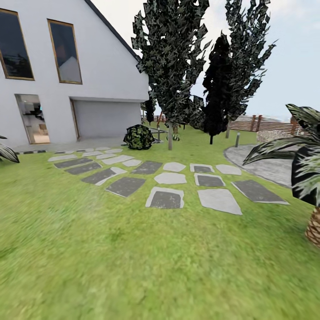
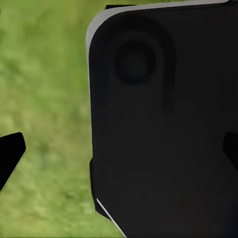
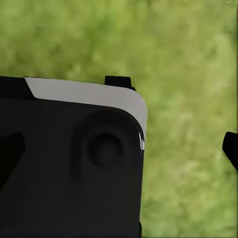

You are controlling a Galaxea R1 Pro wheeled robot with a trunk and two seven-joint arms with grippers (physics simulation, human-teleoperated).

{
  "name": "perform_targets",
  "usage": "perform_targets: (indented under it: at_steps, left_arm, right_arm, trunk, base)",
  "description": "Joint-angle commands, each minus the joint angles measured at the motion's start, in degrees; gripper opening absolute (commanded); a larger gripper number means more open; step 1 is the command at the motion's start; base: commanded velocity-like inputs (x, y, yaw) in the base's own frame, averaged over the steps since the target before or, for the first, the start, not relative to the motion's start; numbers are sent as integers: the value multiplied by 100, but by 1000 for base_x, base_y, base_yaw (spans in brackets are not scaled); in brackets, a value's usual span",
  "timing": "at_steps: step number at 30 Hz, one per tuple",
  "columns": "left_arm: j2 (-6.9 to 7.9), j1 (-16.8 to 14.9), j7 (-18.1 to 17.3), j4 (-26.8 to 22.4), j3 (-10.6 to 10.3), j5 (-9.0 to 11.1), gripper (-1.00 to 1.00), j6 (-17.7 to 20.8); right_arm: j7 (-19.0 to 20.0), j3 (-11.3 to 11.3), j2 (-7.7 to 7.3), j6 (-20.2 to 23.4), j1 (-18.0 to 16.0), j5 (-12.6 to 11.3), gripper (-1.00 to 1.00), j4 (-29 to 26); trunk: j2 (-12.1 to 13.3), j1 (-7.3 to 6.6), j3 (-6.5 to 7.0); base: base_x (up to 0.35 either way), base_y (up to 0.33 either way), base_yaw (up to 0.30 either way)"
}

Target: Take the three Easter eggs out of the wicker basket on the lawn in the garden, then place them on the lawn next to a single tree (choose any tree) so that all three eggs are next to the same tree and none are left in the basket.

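Lawn: mottled green grass (image 1: 133, 258) ran from the foreground of the head view to the house and the trees; it also lay blurred behind the robot's body in both wrist views.
Stepping stones: grey slabs (image 1: 165, 198) lay in loose rows across the grass, leading toward the house.
House: a white house (image 1: 89, 80) stood at the far left, with two tall dark windows, an open doorway and a wide garage door.
Tree: a tall tree with a slim pale trunk (image 1: 170, 135) stood beyond the stones, just right of a round dark bush (image 1: 138, 137); a second like it stood further right.
Conifer: a black cone-shaped conifer (image 1: 216, 89) stood between those two crowns.
Palm: a short palm with a scaly brown trunk (image 1: 314, 226) stood at the right edge.
Fence: brown slats (image 1: 262, 123) closed the yard at the far right, beyond a grey paved patch (image 1: 262, 166).
Eggs and basket: neither could be made out anywhere on the grass shown.
Left jaws: in the left wrist view two dark fingertips (image 2: 11, 156) sat at opposite edges, well apart, nothing between them but a black robot panel (image 2: 163, 124) and grass.
Right jaws: in the right wrist view one dark fingertip (image 3: 231, 148) showed at the frame's edge; the other was lost against a black, white-edged panel (image 3: 69, 163), so I cannot tell their spread.
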Motion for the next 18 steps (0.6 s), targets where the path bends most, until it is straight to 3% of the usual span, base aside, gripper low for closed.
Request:
perform_targets:
  at_steps: [1,18]
  left_arm:
    - [1,4,0,-12,-4,1,100,-1]
    - [0,4,0,-12,-4,1,100,-2]
  right_arm:
    - [0,32,0,-37,-10,-1,100,23]
    - [0,34,0,-37,-10,15,100,23]
  trunk:
    - [-2,4,-5]
    - [-2,4,-5]
  base:
    - [342,0,0]
    - [342,0,0]
